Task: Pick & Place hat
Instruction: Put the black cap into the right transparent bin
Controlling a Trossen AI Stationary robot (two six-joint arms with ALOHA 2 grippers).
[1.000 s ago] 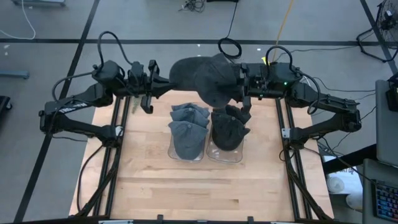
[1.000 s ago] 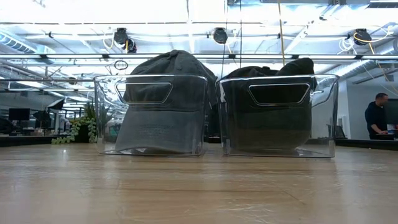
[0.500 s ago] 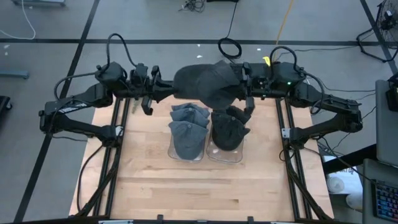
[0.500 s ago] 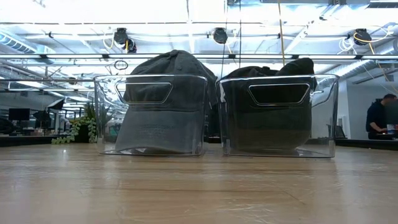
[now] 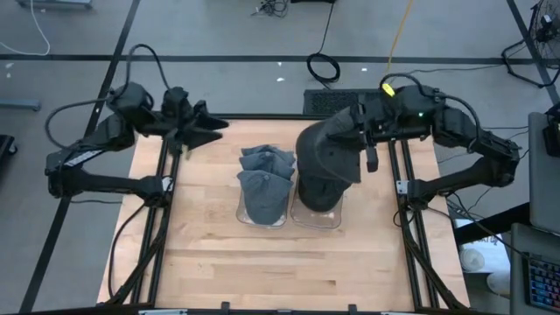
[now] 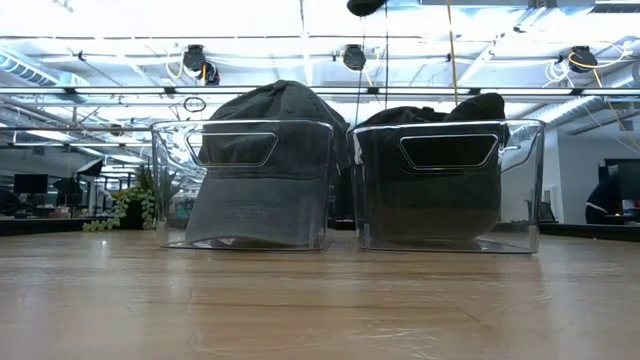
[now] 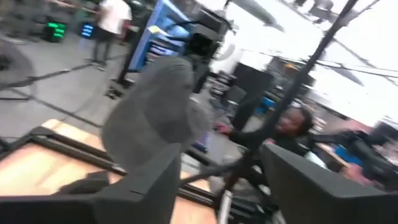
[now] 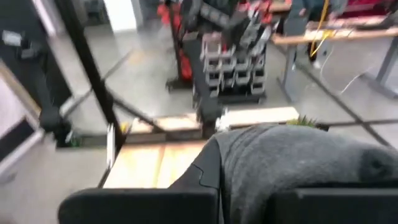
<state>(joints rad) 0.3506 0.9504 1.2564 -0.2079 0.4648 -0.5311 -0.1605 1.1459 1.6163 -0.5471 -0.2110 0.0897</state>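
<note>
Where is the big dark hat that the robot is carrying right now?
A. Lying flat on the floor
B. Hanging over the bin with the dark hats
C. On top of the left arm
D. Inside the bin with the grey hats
B. In the high view the right gripper holds the dark hat above the right bin, while the left gripper is off to the side, away from it.

Grey floor [image 5: 219, 35] – taped lines, bright ceiling lights [image 6: 300, 20], cables
</note>
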